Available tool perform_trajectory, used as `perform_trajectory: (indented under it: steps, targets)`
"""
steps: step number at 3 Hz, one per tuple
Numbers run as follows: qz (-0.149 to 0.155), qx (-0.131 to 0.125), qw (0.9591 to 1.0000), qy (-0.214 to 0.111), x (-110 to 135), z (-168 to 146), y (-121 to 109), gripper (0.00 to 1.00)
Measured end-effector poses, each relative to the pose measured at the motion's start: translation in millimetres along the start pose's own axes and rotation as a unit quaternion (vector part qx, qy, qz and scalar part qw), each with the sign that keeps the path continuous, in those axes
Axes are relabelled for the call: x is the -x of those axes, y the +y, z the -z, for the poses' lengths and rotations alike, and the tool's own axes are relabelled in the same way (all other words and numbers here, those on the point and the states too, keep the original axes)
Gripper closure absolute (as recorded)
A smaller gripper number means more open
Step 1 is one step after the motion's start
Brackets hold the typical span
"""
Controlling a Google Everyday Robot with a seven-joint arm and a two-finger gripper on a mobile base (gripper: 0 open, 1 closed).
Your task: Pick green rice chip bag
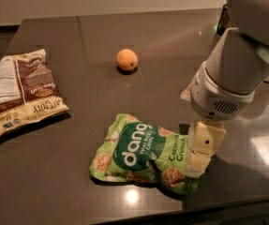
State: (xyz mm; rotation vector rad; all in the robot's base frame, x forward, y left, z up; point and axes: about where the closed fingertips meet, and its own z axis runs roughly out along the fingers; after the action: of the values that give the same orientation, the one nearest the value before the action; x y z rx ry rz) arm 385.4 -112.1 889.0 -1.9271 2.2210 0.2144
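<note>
Whole view: dark glossy surface (78, 191). From 2 o'clock, white robot arm (237, 64) reaches down toward centre. At 9 o'clock, cream-and-brown snack bag (24, 90) lies flat, well apart from rest. At 6 o'clock, near front edge, green chip bag (143, 156) lies flat and crinkled, white "dang" lettering up. At its 3 o'clock end, gripper (200, 149) sits low, overlapping bag's edge; jaws released. At 12 o'clock from green chip bag, apart: small orange (127, 59).
</note>
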Motion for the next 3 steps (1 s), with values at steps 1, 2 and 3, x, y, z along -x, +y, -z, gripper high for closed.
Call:
perform_trajectory:
  steps: [1,2,3]
  targets:
    - [0.018,0.001,0.9998,0.002,9.1,-12.5,13.8,0.0]
    - [0.032,-0.002,0.9994,0.01,13.5,-24.7,20.8,0.0]
    - [0.042,-0.003,0.999,0.016,15.8,-32.4,24.3,0.18]
